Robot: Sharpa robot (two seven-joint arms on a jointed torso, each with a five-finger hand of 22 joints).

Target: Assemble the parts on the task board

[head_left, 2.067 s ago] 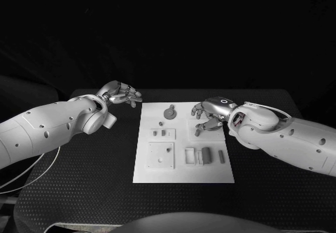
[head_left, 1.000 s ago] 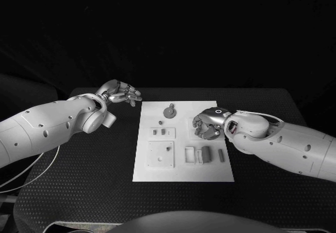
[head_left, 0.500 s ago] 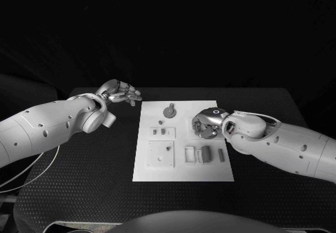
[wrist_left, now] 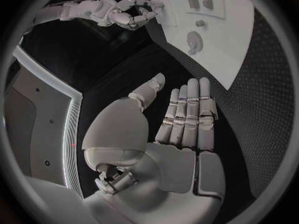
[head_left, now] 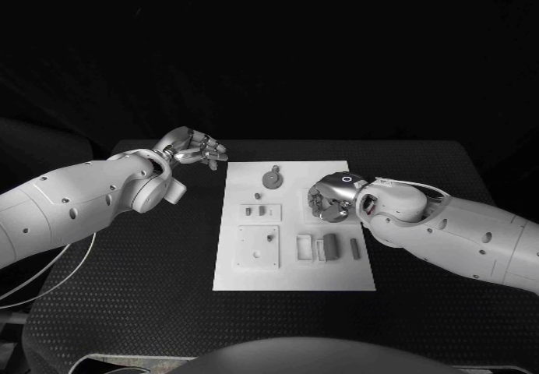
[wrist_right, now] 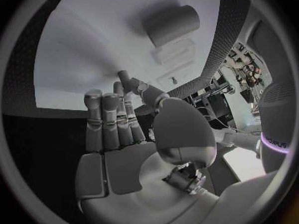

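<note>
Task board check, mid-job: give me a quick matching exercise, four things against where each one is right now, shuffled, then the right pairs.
Things:
1. round part with a tab
2. left hand
3. right hand
4. square plate with holes

Places:
A. above the task board's right half, fingers pointing down
B. off the board, past its far left corner
C. board's near left area
D. board's far end, near the middle

Pairs: 1-D, 2-B, 3-A, 4-C
</note>
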